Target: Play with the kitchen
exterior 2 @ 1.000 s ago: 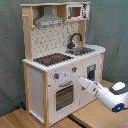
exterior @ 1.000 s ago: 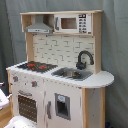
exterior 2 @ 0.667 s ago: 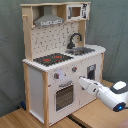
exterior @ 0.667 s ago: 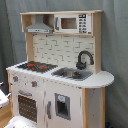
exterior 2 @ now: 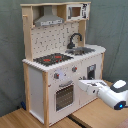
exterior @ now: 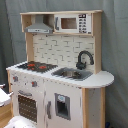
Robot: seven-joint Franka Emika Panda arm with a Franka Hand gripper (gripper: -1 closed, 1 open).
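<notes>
1. Your gripper reaches in from the second exterior view's right, and its tip sits at the front face of the kitchen; whether the fingers are spread or closed, you cannot tell here.
2. The white arm behind the gripper slopes down toward the second exterior view's lower right corner, just above the wooden table.
3. Beside the gripper tip, toward the second exterior view's left, is the oven door with its dark window; its handle is about level with the tip.
4. Just above the tip you have two red knobs on the front panel.
5. Higher up, the black-red hob lies on the counter, with the grey sink and black tap further along it.
6. Well above the gripper are the pegboard back, the hood and the microwave.
7. In the first exterior view the kitchen fills the frame in front of a grey curtain; a pale shape at the left edge may be the arm, but you cannot tell.
</notes>
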